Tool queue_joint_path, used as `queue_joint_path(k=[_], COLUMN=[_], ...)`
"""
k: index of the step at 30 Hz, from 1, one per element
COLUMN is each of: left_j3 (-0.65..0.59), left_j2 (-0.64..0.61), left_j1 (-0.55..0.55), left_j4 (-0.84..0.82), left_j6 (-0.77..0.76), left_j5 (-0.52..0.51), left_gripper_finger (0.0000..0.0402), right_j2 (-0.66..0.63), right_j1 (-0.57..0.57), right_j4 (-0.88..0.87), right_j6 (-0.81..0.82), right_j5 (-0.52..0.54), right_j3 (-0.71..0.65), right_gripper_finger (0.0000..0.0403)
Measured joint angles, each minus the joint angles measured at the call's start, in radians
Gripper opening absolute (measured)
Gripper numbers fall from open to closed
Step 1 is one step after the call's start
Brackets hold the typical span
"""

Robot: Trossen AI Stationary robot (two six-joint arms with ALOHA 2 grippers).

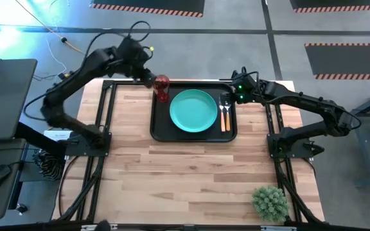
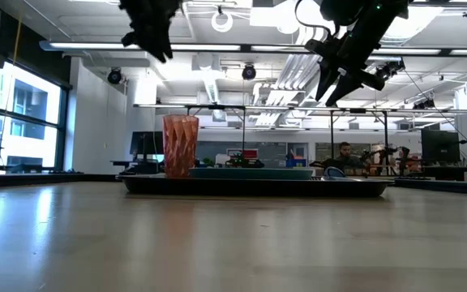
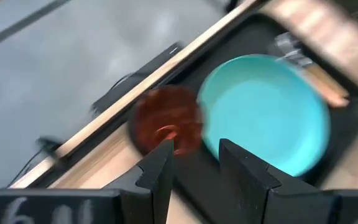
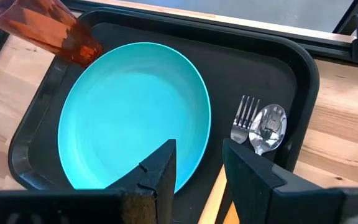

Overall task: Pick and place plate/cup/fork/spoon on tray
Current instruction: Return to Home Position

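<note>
The black tray [image 1: 161, 133] lies flat on the wooden counter [image 1: 191, 179], towards its far edge. A round teal plate [image 1: 193, 110] sits flat in the middle of it. The translucent red cup [image 1: 162, 88] stands upright in the tray's far left corner, just beside the plate. To the plate's right, the fork [image 1: 222, 114] and spoon [image 1: 227, 115] lie side by side, metal ends pointing away, with the fork nearer the plate.
</note>
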Motion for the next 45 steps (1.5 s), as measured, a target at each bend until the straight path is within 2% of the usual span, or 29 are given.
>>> queue_joint_path(k=[4, 11, 17, 24, 27, 34, 45], left_j3=[-0.157, -0.451, -0.641, -0.861, -0.959, -1.101, -1.264], left_j2=[-0.153, -0.428, -0.607, -0.817, -0.918, -1.141, -1.393], left_j1=[-0.055, -0.156, -0.248, -0.375, -0.425, -0.501, -0.538], left_j4=[0.131, 0.337, 0.46, 0.623, 0.696, 0.747, 0.803], left_j6=[-0.045, -0.134, -0.165, -0.152, -0.18, -0.225, -0.115], left_j5=[0.044, 0.045, 0.047, 0.167, 0.188, 0.19, 0.189], left_gripper_finger=[0.0117, 0.0117, 0.0117, 0.0117, 0.0117, 0.0117, 0.0117], right_j2=[0.0, 0.0, 0.0, 0.0, 0.0, 0.0, 0.0], right_j1=[0.0, 0.0, 0.0, 0.017, 0.039, 0.119, 0.293], right_j4=[0.0, 0.0, 0.001, 0.021, 0.046, 0.167, 0.418], right_j6=[0.0, 0.0, 0.025, 0.096, 0.138, 0.246, 0.264], right_j5=[-0.005, -0.009, -0.009, -0.014, -0.018, -0.016, 0.05], right_j3=[0.0, 0.0, 0.0, 0.0, 0.0, 0.0, 0.0], right_gripper_finger=[0.0124, 0.0124, 0.0124, 0.0124, 0.0124, 0.0124, 0.0124])
